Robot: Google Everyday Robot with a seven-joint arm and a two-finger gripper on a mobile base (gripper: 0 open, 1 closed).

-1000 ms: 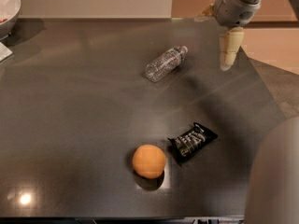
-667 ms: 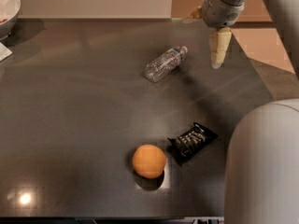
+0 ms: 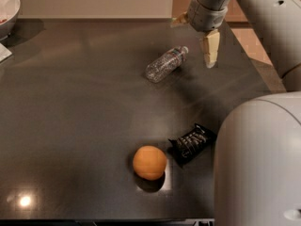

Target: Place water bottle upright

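Note:
The water bottle (image 3: 166,64) is a small clear ribbed plastic bottle with a white cap. It lies on its side on the dark table (image 3: 70,102), cap pointing to the upper right. My gripper (image 3: 209,51) hangs from the grey arm just to the right of the bottle's cap, a short way apart from it and holding nothing.
An orange (image 3: 149,162) sits near the front of the table. A black snack packet (image 3: 193,142) lies to its right. A white bowl (image 3: 7,8) stands at the far left corner. The robot's grey body (image 3: 258,164) fills the lower right.
The gripper has moved left and slightly down, closer to the bottle's cap. The bottle, orange and packet have not moved.

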